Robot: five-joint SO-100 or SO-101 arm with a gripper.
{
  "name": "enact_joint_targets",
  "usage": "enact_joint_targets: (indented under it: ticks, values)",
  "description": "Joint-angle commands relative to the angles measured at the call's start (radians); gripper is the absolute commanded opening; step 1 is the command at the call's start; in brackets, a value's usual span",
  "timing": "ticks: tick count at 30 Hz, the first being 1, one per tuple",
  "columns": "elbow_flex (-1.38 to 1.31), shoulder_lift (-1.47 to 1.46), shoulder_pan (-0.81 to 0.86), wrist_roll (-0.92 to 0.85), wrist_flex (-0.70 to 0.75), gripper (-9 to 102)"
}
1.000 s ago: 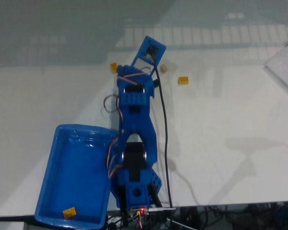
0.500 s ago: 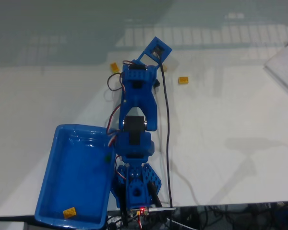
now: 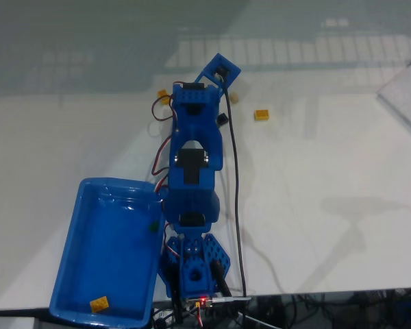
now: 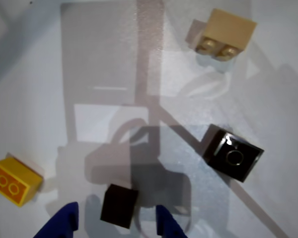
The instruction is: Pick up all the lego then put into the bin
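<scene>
No readable text, labels or numbers, as far as blur allows.

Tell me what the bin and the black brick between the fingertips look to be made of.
The bin: apparently glossy blue moulded plastic, with wavy highlights on its floor and rounded corners. The black brick between the open gripper fingertips: probably hard plastic, matte-looking on this face; its blocky shape matches the other bricks.
</scene>
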Motion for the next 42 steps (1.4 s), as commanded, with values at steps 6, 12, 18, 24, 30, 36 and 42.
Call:
enact_joint_targets:
  ticks: [6,12,18,24,30,36,42]
  values:
    - [-0.08,-0.032,-0.032,-0.008,0.025,20]
    - [-0.101,-0.057,-0.035,-0.011,0.043,20]
    - [-0.114,-0.075,-0.037,-0.017,0.051,17]
    - [-0.124,-0.087,-0.037,-0.025,0.057,16]
    - [-0.127,-0.091,-0.038,-0.029,0.06,14]
    - [-0.129,-0.097,-0.038,-0.043,0.063,5]
    - [-0.129,-0.1,-0.041,-0.049,0.064,0]
